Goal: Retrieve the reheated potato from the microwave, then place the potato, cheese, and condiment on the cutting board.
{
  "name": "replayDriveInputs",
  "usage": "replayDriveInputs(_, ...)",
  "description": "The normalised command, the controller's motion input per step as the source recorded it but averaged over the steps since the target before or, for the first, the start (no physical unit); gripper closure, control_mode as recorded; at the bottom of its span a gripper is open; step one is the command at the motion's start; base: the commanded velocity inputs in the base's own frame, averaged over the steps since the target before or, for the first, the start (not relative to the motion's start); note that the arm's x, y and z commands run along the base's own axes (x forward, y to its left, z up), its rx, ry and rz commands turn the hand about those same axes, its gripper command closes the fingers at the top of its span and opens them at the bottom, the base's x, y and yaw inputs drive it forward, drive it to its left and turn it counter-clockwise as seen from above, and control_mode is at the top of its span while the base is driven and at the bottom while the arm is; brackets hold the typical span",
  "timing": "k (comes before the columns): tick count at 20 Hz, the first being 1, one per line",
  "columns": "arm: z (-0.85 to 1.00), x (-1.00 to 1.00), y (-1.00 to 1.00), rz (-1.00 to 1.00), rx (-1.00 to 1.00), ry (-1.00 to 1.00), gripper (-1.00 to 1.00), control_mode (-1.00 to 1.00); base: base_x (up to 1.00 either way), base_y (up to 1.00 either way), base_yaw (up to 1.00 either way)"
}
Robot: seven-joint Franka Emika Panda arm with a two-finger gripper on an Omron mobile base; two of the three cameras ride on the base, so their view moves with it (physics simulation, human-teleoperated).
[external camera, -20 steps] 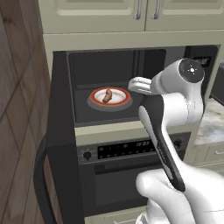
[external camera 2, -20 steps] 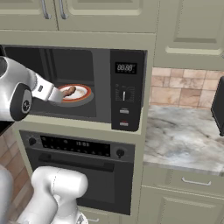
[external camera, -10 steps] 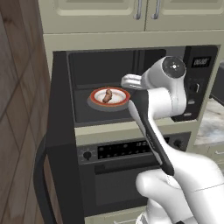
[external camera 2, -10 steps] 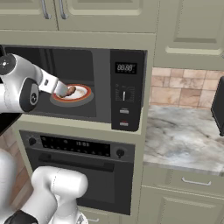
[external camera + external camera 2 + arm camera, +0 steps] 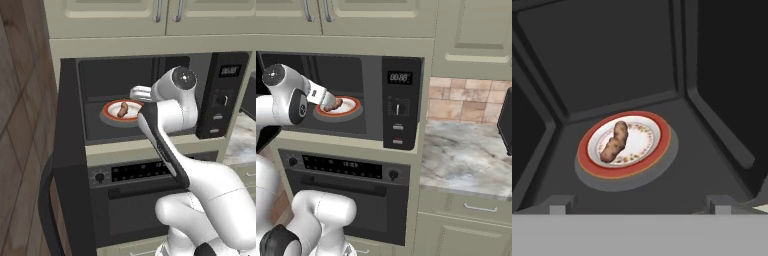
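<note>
The microwave (image 5: 222, 95) (image 5: 401, 100) stands with its door (image 5: 70, 165) swung open to the left. Inside, the brown potato (image 5: 122, 109) (image 5: 614, 141) lies on a white red-rimmed plate (image 5: 107, 114) (image 5: 351, 106) (image 5: 662, 150) on the grey turntable. My gripper (image 5: 136, 93) (image 5: 330, 102) (image 5: 639, 204) is at the mouth of the cavity, open and holding nothing. It points at the plate from the front right, a short way from the potato. In the right base view my hand covers part of the potato. The cheese, condiment and cutting board are out of view.
A black oven (image 5: 125, 172) (image 5: 341, 167) with knobs sits under the microwave. A marble counter (image 5: 466, 160) runs to the right, with a dark appliance (image 5: 505, 122) at its far edge. Cabinets hang above and a wooden wall (image 5: 20, 125) closes the left side.
My arm has swung leftward and pushed the hand further into the microwave opening, toward the plate. The jaws have stayed open and the potato has not moved.
</note>
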Motion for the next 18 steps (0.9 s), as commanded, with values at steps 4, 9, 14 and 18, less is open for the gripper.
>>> replayDriveInputs(4, -0.21, 0.33, 0.06, 0.06, 0.00, 0.01, -1.00, -1.00, 0.00, 0.00, 0.00)
replayDriveInputs(9, -0.15, 0.43, 0.05, 0.05, 0.00, 0.03, -1.00, -1.00, 0.00, 0.00, 0.00)
replayDriveInputs(14, -0.13, 0.45, 0.02, 0.03, 0.00, 0.05, -1.00, -1.00, 0.00, 0.00, 0.00)
replayDriveInputs(18, -0.16, 0.43, 0.08, 0.00, 0.00, 0.04, -1.00, -1.00, 0.00, 0.00, 0.00)
